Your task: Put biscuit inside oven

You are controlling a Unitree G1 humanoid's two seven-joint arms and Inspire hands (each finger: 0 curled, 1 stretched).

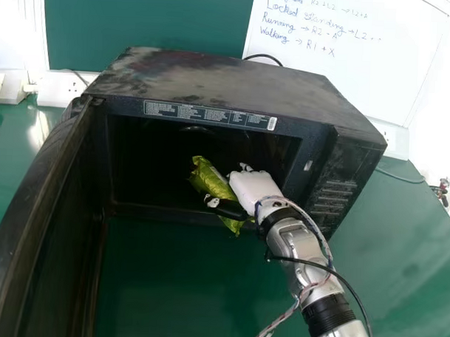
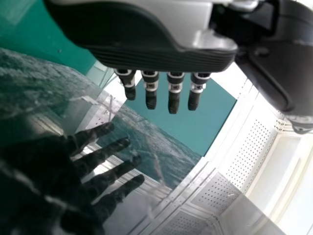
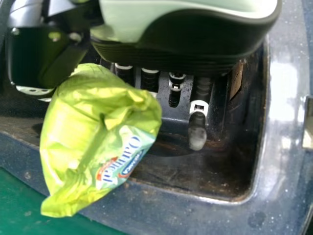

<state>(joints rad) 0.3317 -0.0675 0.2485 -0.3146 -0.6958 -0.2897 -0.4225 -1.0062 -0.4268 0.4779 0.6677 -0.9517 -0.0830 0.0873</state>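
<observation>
1. Here we are at the oven [image 1: 213, 83], and the biscuit packet [image 1: 213, 179] is right in its mouth: upper end within the opening, lower end hanging over the front edge.
2. The right hand [image 1: 254, 190] has it! The thumb [image 1: 229, 209] crosses the packet's lower part, pinning it on the thumb side of the hand.
3. Over to the right wrist view: green wrapper bunched between the thumb and the fingers [image 3: 198, 127], covering part of the nearest ones. The farthest finger is clear of the wrapper, extended and pointing into the oven's dark interior (quite a crinkly customer, that wrapper).
4. Now the pose: back of the hand upward, hand at the oven's opening, and the right arm [image 1: 300, 249] slanting in from the robot's right, in front of the oven's control-panel side.
5. The oven door [image 1: 35, 206] is swung wide, out on the oven's left, and the green bench [image 1: 162, 284] spreads before the oven. A whiteboard [image 1: 355, 51] is behind it.
6. And the left hand [image 2: 161, 41]? Fingers straight and relaxed in the left wrist view, near a glossy dark surface [image 2: 54, 196] that mirrors them.
</observation>
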